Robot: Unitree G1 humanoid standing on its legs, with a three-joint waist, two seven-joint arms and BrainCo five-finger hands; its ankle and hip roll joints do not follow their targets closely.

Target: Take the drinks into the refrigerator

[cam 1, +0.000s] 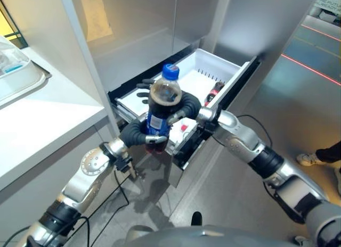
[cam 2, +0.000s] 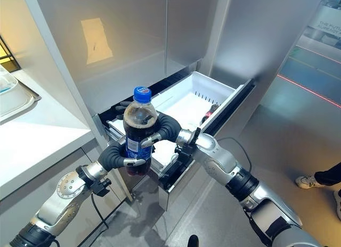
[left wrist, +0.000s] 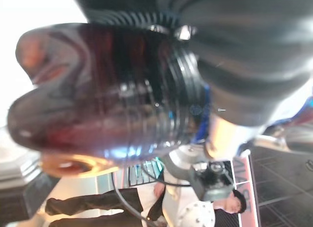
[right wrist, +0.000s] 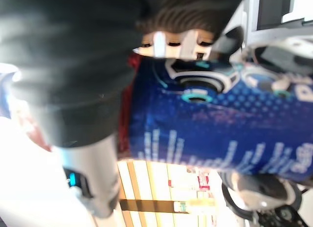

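Drawer: your open white plastic refrigerator drawer (cam 2: 213, 92) holds a small dark bottle (cam 2: 209, 113) at 3 o'clock.
Bottle: only the left hand (cam 2: 120, 156) grasps the blue-capped dark cola bottle (cam 2: 139, 124), fingers (cam 2: 151, 140) curled round it.

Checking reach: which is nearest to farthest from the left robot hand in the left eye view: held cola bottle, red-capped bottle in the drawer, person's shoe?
1. Cola bottle, gripped by the left robot hand.
2. Red-capped bottle, lying at the open drawer's right wall.
3. Shoe, on the floor far right.
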